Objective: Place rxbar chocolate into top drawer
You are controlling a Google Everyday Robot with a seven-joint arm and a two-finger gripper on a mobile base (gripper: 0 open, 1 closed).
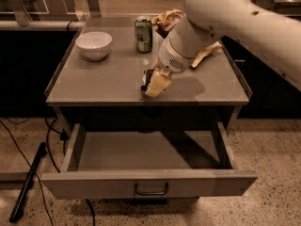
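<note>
Grey bench (103, 81) carries a white bowl (94, 44) and a can (143, 34). Near its front edge the claw (153, 83) grips the rxbar chocolate (146, 78). Below, the top drawer (94, 186) stands open.

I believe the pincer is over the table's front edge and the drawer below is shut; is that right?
Not quite: the camera view shows the drawer pulled open. The pincer is indeed over the table's front edge.
</note>
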